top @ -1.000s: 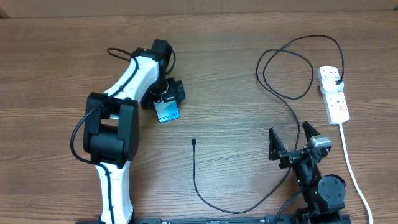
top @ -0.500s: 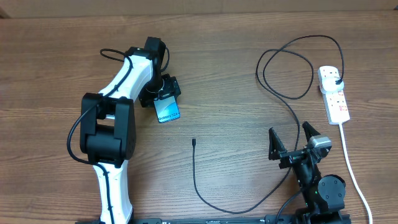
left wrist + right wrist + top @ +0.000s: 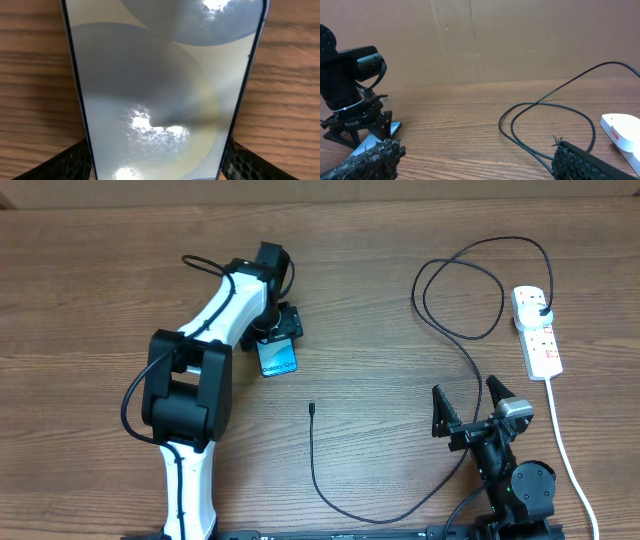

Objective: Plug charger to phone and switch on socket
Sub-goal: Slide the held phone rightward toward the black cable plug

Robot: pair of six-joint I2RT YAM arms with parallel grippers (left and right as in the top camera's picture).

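The phone (image 3: 278,358), with a light blue lit screen, lies on the wooden table left of centre. My left gripper (image 3: 275,330) is closing on its far end. In the left wrist view the phone (image 3: 160,85) fills the frame, with a black finger at each lower edge. The charger's thin black cable (image 3: 470,350) runs from its small tip (image 3: 312,408) on the table in a wide curve to a black plug (image 3: 541,309) in the white socket strip (image 3: 537,335). My right gripper (image 3: 468,412) is open and empty near the front right, next to the cable.
The strip's thick white cord (image 3: 565,450) runs toward the front edge at the right. In the right wrist view the cable loops (image 3: 540,107) lie ahead, the strip (image 3: 622,127) is at the right, and the left arm (image 3: 350,75) stands over the phone (image 3: 395,129).
My left gripper and the phone swung left, then back right and slightly nearer the table's middle. The right arm, cable and socket strip have not moved.
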